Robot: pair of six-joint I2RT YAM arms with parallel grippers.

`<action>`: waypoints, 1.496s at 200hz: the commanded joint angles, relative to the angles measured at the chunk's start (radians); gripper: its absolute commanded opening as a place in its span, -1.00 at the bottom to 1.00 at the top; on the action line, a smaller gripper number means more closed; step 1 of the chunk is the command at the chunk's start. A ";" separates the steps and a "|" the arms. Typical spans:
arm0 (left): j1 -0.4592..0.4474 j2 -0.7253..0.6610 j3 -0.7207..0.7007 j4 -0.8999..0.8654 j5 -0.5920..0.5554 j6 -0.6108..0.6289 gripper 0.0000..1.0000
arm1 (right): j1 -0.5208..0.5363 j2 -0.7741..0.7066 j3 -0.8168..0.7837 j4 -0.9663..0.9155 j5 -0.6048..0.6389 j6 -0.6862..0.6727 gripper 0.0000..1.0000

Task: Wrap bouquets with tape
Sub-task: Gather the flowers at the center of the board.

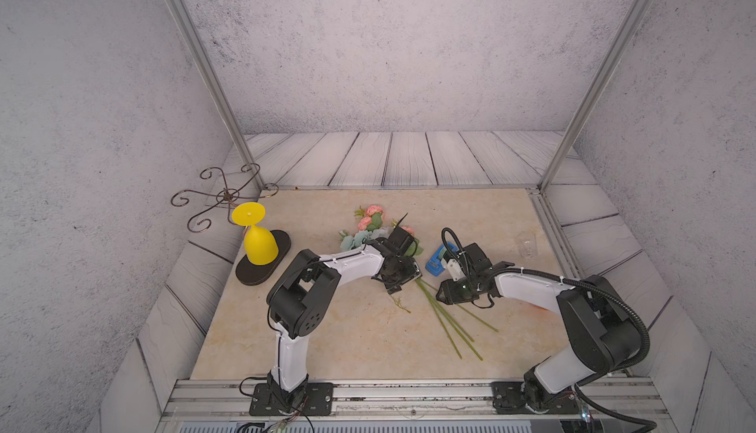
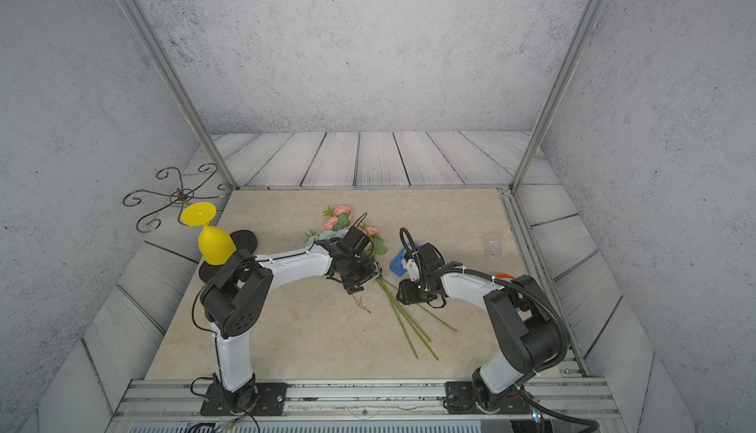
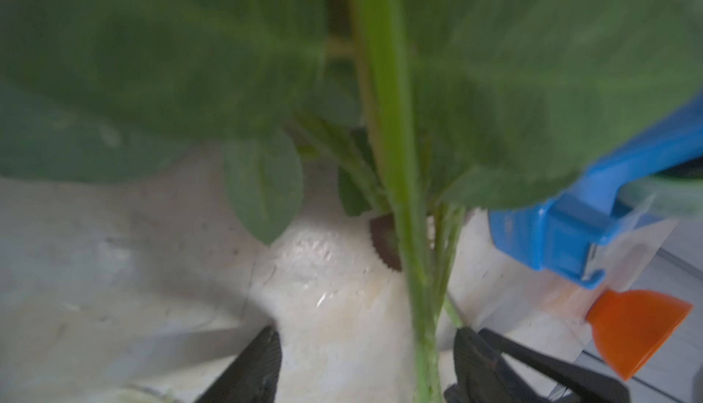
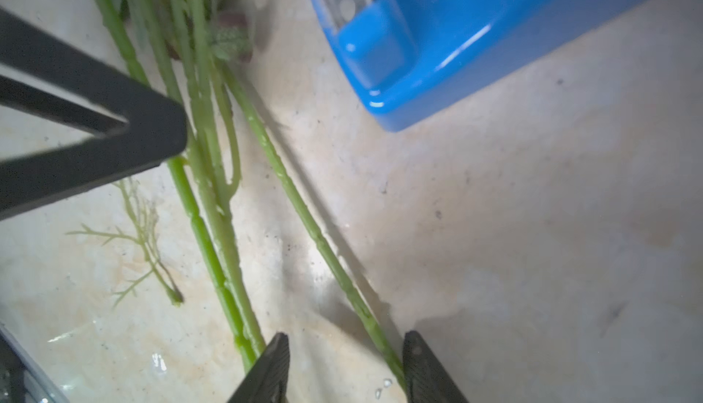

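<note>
- The left pincer (image 3: 366, 330) stood wide, its ribbed fingers well apart. One green stem of the bouquets (image 1: 370, 222) ran between them, nearer one finger than the other, and nothing was clamped.
- Ahead of that pincer the stems gathered under broad green leaves (image 3: 152, 77), blurred and filling most of the left wrist view.
- The tape (image 3: 563, 237), in its blue dispenser, sat on the counter (image 1: 335, 328) ahead of the left pincer, on the side toward the right arm. A clear strip hung off its cutter end toward an orange object (image 3: 639, 328).
- The right pincer (image 4: 347, 334) was partly open and held nothing. One stem lay on the counter between its fingers, close against one of them.
- The dispenser stood ahead of the right pincer and apart from it. The bundled stems lay ahead on the side toward the left arm.
- A loose sprig (image 4: 140, 245) lay on the counter past those stems from the right pincer.
- In both top views the blooms lay beyond the left pincer, and the cut stem ends fanned out behind both pincers toward the arm bases.
- Well away on the left pincer's outer side, a yellow goblet (image 1: 257, 247) stood upside down on a dark oval base (image 1: 249, 275).
</note>
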 commanded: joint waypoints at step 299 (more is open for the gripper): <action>-0.056 0.154 0.105 -0.185 -0.118 -0.200 -0.48 | 0.186 0.057 0.076 -0.087 0.166 0.057 0.89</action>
